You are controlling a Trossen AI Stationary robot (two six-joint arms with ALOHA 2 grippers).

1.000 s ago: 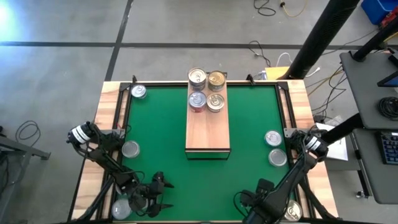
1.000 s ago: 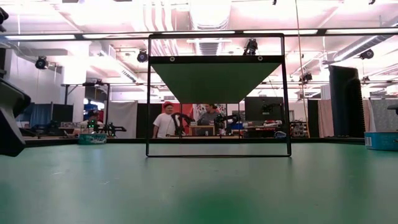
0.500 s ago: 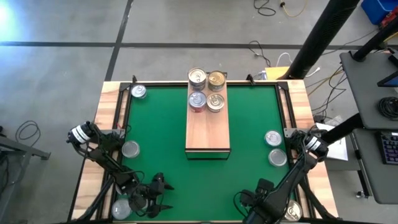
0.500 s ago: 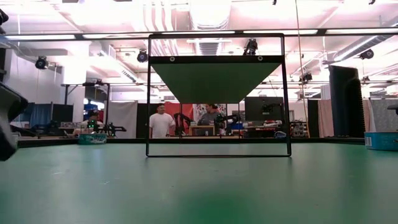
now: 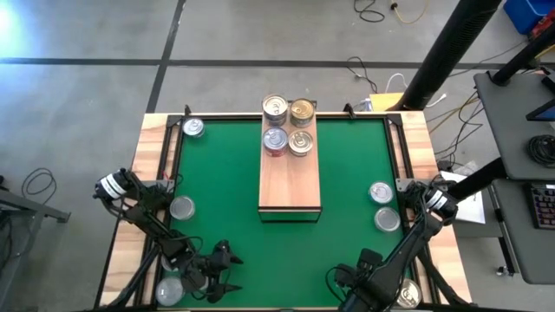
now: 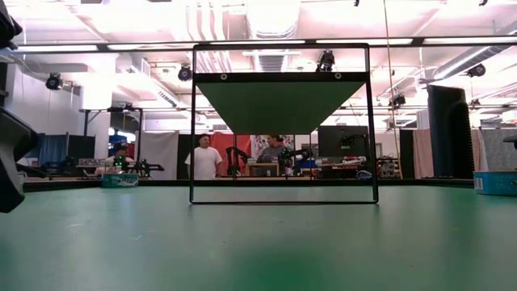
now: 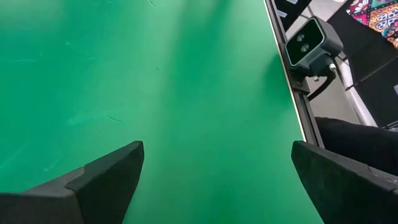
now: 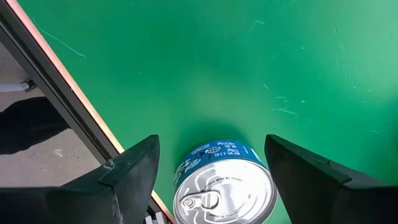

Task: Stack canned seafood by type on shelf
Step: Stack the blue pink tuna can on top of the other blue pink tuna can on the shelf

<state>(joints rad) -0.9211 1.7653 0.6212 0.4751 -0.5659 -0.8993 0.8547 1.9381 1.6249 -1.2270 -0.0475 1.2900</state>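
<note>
A green-topped bench (image 5: 225, 165) fills the overhead view, and over the past second almost nothing on it has shifted: both arms sit at the near edge as before, and only a person (image 6: 203, 158) in the room beyond has stepped a little aside, so the sorting appears paused rather than advanced. The shelf (image 5: 290, 178) runs from the far edge toward the middle, its far end carrying four tins of canned seafood (image 5: 289, 126) in two pairs, three silver-topped and one gold-topped; the near half of the board is bare, leaving room for more. The left end effector (image 5: 214, 276) hovers at the near left corner with fingers spread wide over bare green, holding nothing, a silver tin (image 5: 170, 290) lying just beside it. The right end effector (image 8: 211, 165) at the near right corner is spread and straddles a blue-labelled tin (image 8: 225, 185) without pinching it; that tin sits close to the bench's near rail, so the outer finger has little clearance there. Loose tins remain along both sides: one (image 5: 193, 128) at the far left corner, at least two more by the left rail, three (image 5: 383, 204) by the right rail.
</note>
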